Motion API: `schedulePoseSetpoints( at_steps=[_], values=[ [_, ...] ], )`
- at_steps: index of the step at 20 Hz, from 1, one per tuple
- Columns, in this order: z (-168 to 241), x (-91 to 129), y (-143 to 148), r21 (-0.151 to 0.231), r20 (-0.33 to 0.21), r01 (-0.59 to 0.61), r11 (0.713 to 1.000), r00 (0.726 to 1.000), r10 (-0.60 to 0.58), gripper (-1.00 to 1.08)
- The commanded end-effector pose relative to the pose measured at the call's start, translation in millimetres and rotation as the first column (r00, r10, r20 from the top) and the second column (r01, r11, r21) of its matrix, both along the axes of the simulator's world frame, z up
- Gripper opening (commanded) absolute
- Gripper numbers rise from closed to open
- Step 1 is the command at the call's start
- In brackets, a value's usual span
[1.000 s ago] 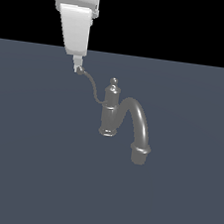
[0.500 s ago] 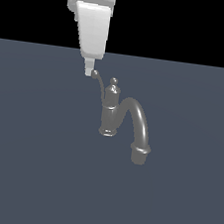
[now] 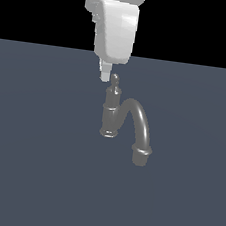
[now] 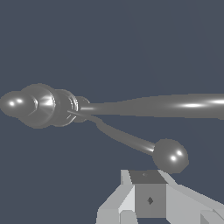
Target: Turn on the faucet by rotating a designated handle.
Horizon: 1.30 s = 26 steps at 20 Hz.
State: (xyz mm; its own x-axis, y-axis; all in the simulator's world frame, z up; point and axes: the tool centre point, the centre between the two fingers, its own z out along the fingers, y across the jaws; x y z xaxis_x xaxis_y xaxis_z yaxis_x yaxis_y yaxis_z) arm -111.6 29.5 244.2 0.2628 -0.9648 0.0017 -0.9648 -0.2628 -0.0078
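Note:
The grey faucet (image 3: 111, 114) stands upright, its thick arched spout (image 3: 139, 124) curving toward the exterior view's right. My gripper (image 3: 105, 73) hangs just beside the knob finial (image 3: 114, 79), on the exterior view's left, fingers pressed together. In that view the handle is lined up with the column, its ball tip showing at the finial. The wrist view shows the handle (image 4: 122, 138) as a thin curved lever running from the column (image 4: 46, 105) to a ball tip (image 4: 170, 156). The ball lies right against the shut gripper (image 4: 146, 181), which grips nothing.
The faucet stands on a flat dark blue-grey surface (image 3: 36, 175). Nothing else stands on it in either view.
My gripper has moved toward the exterior view's right, from left of the faucet to beside the finial. The handle swung with it and no longer sticks out on the left.

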Motion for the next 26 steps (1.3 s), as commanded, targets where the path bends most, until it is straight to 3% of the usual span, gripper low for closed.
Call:
schedulePoseSetpoints(
  at_steps=[1, 22, 23, 24, 26],
  values=[
    [0, -1, 0, 0.000, -0.001, 0.001, 1.000, 1.000, -0.001, -1.00],
    [-2, 24, -103, 0.000, -0.008, 0.013, 1.000, 1.000, -0.013, -1.00],
    [-2, 24, -103, 0.000, -0.008, 0.013, 1.000, 1.000, -0.013, -1.00],
    [0, 25, -85, 0.002, -0.004, -0.015, 1.000, 1.000, 0.015, -1.00],
    [0, 30, -88, 0.002, -0.004, -0.014, 1.000, 1.000, 0.014, -1.00]
  ],
)
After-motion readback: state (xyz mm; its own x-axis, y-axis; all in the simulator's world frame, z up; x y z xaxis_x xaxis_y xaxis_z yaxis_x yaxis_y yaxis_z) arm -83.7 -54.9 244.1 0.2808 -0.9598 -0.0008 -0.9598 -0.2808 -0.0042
